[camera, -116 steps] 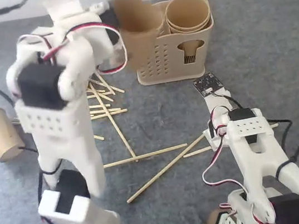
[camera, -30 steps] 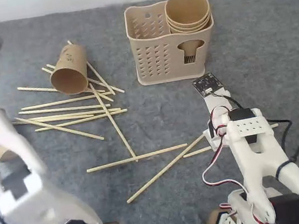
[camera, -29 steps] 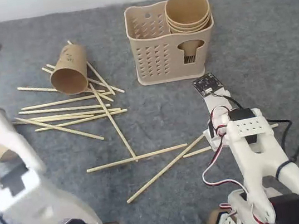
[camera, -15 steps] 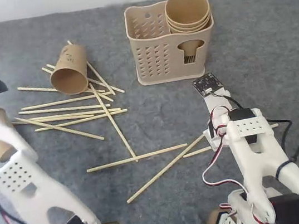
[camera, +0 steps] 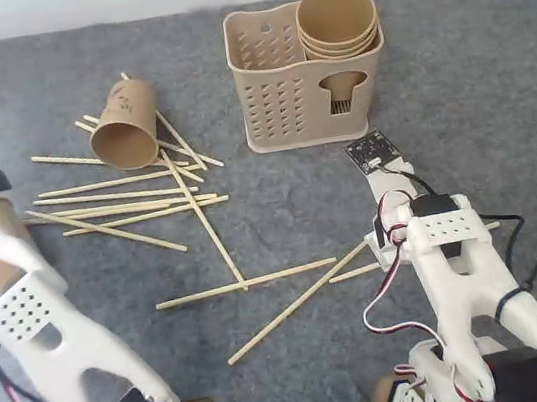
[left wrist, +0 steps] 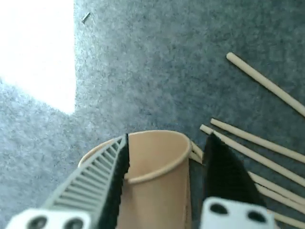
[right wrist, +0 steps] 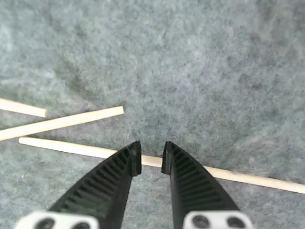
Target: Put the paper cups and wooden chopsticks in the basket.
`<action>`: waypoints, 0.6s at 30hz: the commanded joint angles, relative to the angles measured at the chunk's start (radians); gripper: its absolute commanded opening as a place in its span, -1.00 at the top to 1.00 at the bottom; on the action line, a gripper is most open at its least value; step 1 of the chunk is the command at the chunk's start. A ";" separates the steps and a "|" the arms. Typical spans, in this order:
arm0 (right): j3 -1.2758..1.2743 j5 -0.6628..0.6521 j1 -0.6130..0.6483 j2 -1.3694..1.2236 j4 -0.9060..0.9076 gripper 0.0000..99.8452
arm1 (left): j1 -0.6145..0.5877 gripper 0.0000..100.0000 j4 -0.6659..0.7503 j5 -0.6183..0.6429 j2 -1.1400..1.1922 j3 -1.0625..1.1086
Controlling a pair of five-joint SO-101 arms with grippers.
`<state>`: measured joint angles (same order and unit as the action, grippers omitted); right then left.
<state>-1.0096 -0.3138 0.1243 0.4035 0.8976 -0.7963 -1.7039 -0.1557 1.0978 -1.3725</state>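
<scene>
A beige perforated basket (camera: 280, 108) at the back holds a stack of paper cups (camera: 336, 14). Another paper cup (camera: 125, 131) lies on its side on scattered wooden chopsticks (camera: 126, 197). At the far left edge my left arm (camera: 20, 299) bends down over a third cup (left wrist: 157, 191). My left gripper (left wrist: 167, 138) is open, with one finger over the cup's rim and the other just outside it. My right gripper (right wrist: 151, 157) hangs low over a chopstick (right wrist: 248, 179), its jaws nearly together and holding nothing.
More chopsticks (camera: 250, 282) lie crossed on the grey carpet between the arms. Two short chopstick ends (right wrist: 62, 121) lie beside the right gripper. The right arm (camera: 449, 255) stands at the front right. Bare carpet lies right of the basket.
The left arm swung from beside the basket, where it held a cup up, out to the far left and came down over the cup there. The right arm has kept still.
</scene>
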 commanded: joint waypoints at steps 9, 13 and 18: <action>0.002 -0.003 -0.015 0.004 -0.015 0.81 | -0.069 0.98 -0.055 -0.081 -0.051 -0.038; 0.002 -0.003 -0.015 0.004 -0.016 0.81 | -0.075 0.98 -0.055 -0.081 -0.147 0.099; 0.002 -0.005 -0.015 0.004 -0.016 0.81 | -0.052 0.98 -0.055 -0.084 -0.370 0.449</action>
<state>-1.0096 -0.3138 0.1243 0.4035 0.8976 -0.8623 -1.7223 -0.2248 0.9214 -1.0840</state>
